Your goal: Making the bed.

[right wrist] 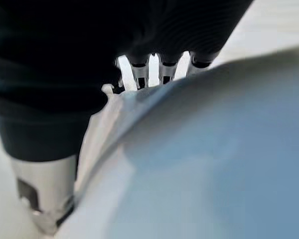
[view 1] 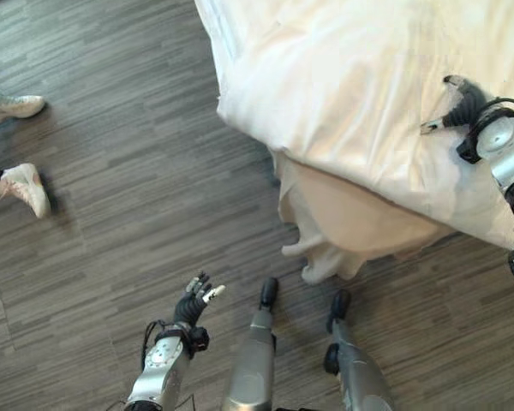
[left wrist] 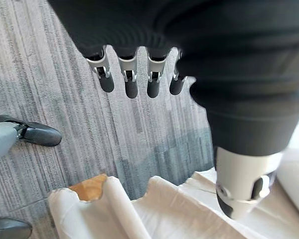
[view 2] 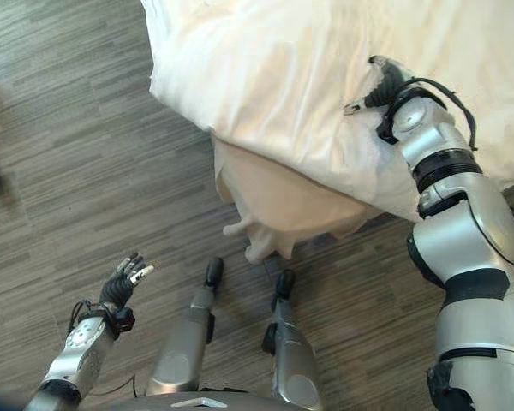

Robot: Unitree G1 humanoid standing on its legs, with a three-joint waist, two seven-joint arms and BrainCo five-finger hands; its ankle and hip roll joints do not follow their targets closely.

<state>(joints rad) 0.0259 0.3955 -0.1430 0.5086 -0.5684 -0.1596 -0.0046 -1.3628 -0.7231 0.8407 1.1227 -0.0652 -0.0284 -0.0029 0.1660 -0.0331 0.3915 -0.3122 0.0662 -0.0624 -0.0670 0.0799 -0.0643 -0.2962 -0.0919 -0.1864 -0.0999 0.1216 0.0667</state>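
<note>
Partly hidden, the right hand (view 2: 384,87) rests on the white crumpled duvet (view 1: 351,94) near the bed's corner; its fingers (right wrist: 150,69) run into a fold of the cloth, but they are spread open, not gripping it. The duvet covers the bed and runs out of view at the top and right edges, its corner overhanging a beige sheet (view 1: 343,218) (which drapes down to the dark wood-plank floor (view 1: 128,197)). The left hand (view 1: 195,301) hovers over the floor, fingers (left wrist: 131,82) straight and apart, empty. A person's pale shoes (view 1: 21,184) stand well apart.
</note>
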